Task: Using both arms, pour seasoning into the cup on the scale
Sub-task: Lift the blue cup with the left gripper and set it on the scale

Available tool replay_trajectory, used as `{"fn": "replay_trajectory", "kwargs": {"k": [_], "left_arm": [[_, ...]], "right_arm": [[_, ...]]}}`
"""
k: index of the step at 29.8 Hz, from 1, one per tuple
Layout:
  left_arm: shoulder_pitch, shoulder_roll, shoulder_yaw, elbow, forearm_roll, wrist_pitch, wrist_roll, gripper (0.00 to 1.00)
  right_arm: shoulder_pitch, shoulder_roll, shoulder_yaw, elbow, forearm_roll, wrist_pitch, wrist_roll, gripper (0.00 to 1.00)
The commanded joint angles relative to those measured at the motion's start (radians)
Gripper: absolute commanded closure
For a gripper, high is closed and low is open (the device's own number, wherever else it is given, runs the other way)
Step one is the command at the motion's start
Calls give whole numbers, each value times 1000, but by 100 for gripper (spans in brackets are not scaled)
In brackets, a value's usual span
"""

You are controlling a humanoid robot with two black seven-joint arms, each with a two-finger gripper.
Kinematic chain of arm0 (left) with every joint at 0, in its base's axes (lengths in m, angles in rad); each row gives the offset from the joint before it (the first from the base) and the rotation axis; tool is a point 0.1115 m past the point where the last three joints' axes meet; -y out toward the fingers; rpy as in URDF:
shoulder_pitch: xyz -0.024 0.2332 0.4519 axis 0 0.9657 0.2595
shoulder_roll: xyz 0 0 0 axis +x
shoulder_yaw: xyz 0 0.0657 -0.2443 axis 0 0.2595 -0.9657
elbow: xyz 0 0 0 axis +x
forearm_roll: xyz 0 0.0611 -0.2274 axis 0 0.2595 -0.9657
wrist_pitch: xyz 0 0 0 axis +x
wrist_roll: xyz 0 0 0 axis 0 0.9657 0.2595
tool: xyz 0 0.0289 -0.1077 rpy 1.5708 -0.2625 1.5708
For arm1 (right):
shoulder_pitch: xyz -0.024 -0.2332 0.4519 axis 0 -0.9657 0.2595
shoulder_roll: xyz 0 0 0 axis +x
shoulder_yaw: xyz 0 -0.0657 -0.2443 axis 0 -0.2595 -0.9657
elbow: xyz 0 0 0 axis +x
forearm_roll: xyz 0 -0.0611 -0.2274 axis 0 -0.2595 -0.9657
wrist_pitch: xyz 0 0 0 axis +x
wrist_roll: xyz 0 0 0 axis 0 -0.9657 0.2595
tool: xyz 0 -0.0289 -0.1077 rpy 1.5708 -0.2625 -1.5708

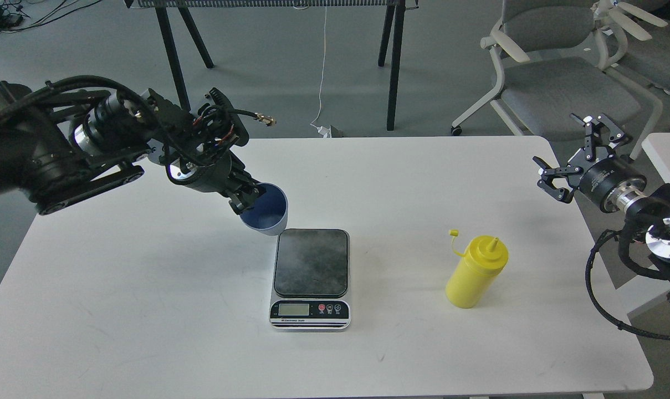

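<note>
My left gripper (pixel 248 200) is shut on the rim of the light blue cup (pixel 268 210) and holds it in the air, just left of the back left corner of the scale (pixel 311 277). The scale sits mid-table with its dark platform bare. The yellow seasoning bottle (pixel 475 271) stands upright on the table to the right of the scale, its small cap hanging open on its tether. My right gripper (pixel 570 152) is open and empty, above the table's right edge, far behind and right of the bottle.
The white table (pixel 146 310) has rounded corners. Black trestle legs (pixel 393 66) stand on the floor behind it. Grey office chairs (pixel 556 72) stand at the back right. A second white surface (pixel 667 149) shows at the far right edge.
</note>
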Motion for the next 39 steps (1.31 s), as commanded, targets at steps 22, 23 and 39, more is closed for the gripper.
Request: {"fn": "replay_trajectory", "kwargs": {"k": [22,23,39], "left_arm": [[8,-134,8,-1,-11,0,0,93],[8,-136,8,-3,-9,0,0,93],[23,-134,40,-7,-8,0,0,92]], "right_arm": [[-12,1,-1,-2,0,0,1,1],[-14,1,-1,-4,0,0,1,1],[-22,1,-1,-18,0,0,8,1]]}}
